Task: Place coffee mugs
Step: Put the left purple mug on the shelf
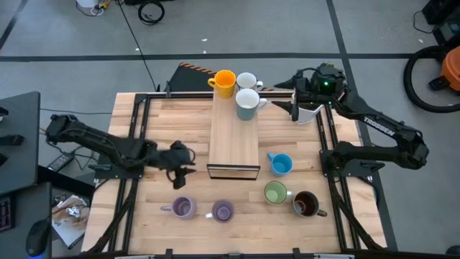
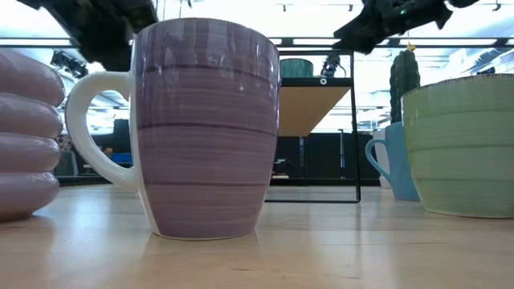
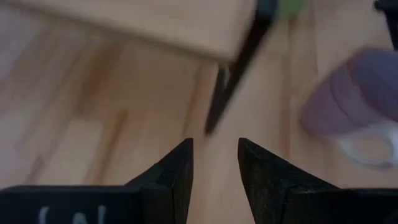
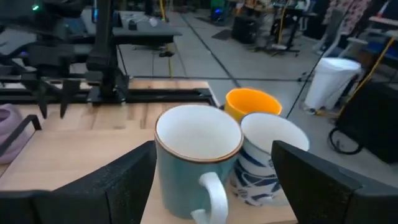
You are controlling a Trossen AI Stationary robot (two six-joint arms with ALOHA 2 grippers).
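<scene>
From above, a pale wooden table [image 1: 180, 122] sits on grey floor. A raised shelf [image 1: 233, 140] at centre carries an orange mug [image 1: 225, 83], a patterned mug [image 1: 246, 80] and a teal mug [image 1: 248, 103]. Blue [image 1: 280, 164], green [image 1: 275, 193] and brown [image 1: 305, 204] mugs stand lower right, two purple mugs [image 1: 183, 208] lower centre.

At table height, one purple mug [image 2: 205, 128] stands large left of centre.

The left gripper [image 3: 214, 165], fingers partly apart, holds nothing.

The right gripper [image 4: 211, 180] stands wide open near the teal mug [image 4: 198, 158], not touching.
</scene>
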